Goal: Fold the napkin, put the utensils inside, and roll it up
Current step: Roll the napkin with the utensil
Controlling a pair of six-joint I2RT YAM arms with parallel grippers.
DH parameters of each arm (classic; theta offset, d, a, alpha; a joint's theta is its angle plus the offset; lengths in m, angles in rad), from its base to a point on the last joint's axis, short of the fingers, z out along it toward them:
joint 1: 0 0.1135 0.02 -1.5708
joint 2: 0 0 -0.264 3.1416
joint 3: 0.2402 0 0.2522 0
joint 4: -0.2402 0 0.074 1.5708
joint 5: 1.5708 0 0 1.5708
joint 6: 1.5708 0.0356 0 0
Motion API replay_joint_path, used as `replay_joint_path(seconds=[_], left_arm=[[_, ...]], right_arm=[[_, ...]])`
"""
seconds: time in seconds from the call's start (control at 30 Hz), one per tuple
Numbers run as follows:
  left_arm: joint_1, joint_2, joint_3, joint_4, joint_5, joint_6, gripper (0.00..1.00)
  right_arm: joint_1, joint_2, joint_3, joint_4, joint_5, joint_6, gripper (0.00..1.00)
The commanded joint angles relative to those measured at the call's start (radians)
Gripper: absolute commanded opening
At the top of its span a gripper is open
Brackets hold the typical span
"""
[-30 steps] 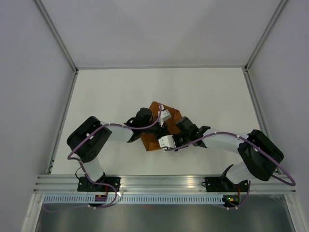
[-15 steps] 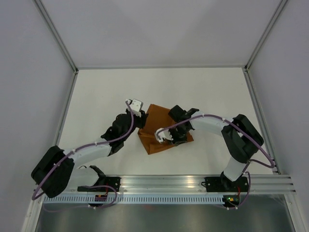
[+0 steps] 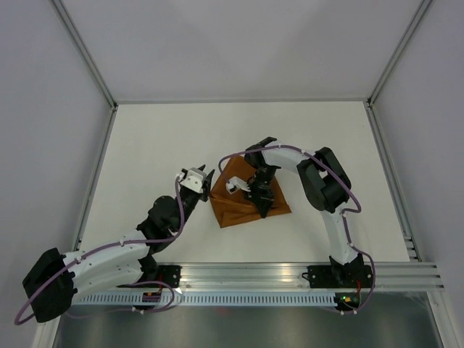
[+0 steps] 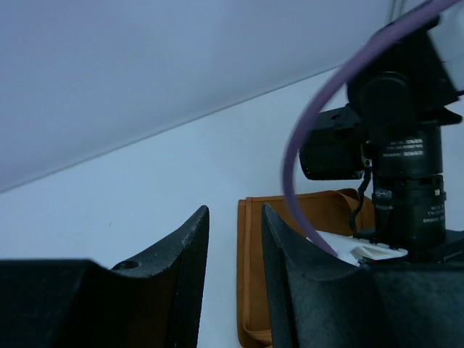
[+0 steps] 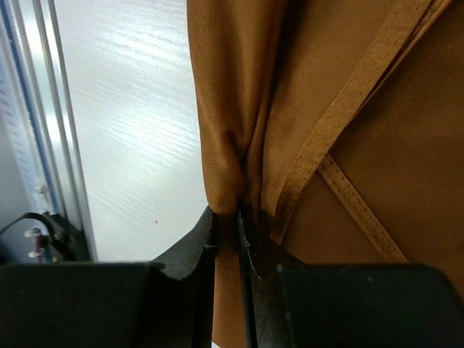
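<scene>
Both arms are stretching out from their bases at the near edge of the table (image 3: 145,145) toward its centre.

The left gripper (image 3: 194,179) is hovering just beside the left edge of the napkin (image 3: 241,210), apart from the cloth. In the left wrist view its fingers (image 4: 190,246) are standing slightly apart. Nothing is lying between them, and bare table, the hemmed edge of the napkin and part of the right arm are showing beyond.

The napkin is lying at the centre of the table as a folded, roughly triangular bundle, with its broad side facing the near edge.

The right arm is arching over the far side of the napkin and pointing back down onto it. The right gripper (image 3: 261,203) is sitting on the cloth. In the right wrist view its fingers (image 5: 196,243) are pinching a bunched fold of the napkin from both sides. A stitched hem is running diagonally across the fabric to the right of the pinch.
</scene>
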Motion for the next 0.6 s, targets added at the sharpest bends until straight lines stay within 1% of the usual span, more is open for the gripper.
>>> replay_joint_path(seconds=[0.0,0.07,0.1,0.23,0.27,0.43,0.57], left_arm=[[-0.110,0.048,-0.002,0.135,-0.062,0.252,0.40],[-0.151,0.091,0.007,0.152,-0.069,0.333,0.40],[-0.181,0.126,0.008,0.167,-0.073,0.354,0.40],[-0.240,0.201,0.010,0.184,-0.063,0.412,0.41],[-0.246,0.212,0.012,0.180,-0.055,0.414,0.41],[-0.292,0.313,0.064,0.035,0.049,0.395,0.43],[-0.323,0.468,0.116,-0.021,0.128,0.360,0.45]], right_arm=[[0.001,0.170,0.036,0.001,0.065,-0.007,0.00],[-0.003,0.201,0.091,-0.011,0.062,0.013,0.01],[-0.005,0.228,0.108,-0.032,0.060,0.016,0.00],[-0.016,0.292,0.195,-0.080,0.048,0.034,0.00],[-0.022,0.301,0.220,-0.085,0.049,0.045,0.00],[-0.037,0.350,0.274,-0.106,0.043,0.053,0.00],[-0.040,0.361,0.288,-0.102,0.042,0.060,0.00]])
